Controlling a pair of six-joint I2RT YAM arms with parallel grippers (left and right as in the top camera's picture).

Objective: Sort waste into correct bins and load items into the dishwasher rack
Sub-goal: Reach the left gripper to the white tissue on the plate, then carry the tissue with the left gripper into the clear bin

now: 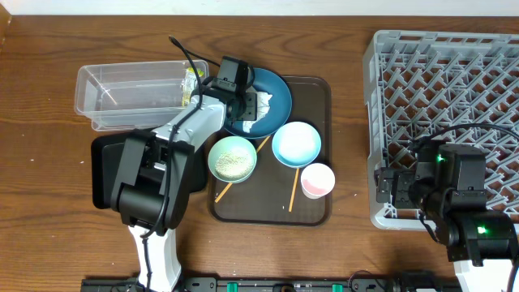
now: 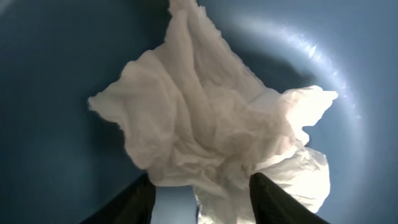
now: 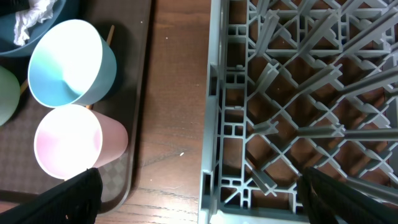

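My left gripper (image 1: 253, 105) is open just over the dark blue plate (image 1: 274, 84). Its fingers (image 2: 202, 200) straddle the lower edge of the crumpled white tissue (image 2: 211, 130) lying on the plate (image 2: 56, 74). The yellow-green wrapper (image 1: 192, 82) lies in the clear tub (image 1: 130, 93). The mint-green bowl (image 1: 233, 158) holds rice grains. The light blue bowl (image 1: 296, 143), pink cup (image 1: 317, 179) and chopsticks (image 1: 293, 192) sit on the brown tray. My right gripper (image 3: 199, 199) is open and empty over the left wall of the grey rack (image 3: 298, 93), which also shows in the overhead view (image 1: 454, 89).
The brown serving tray (image 1: 316, 97) holds the dishes in the middle of the table. The black tray (image 1: 104, 166) lies under my left arm, in front of the clear tub. In the right wrist view, bare wood separates the brown tray (image 3: 134, 93) from the rack.
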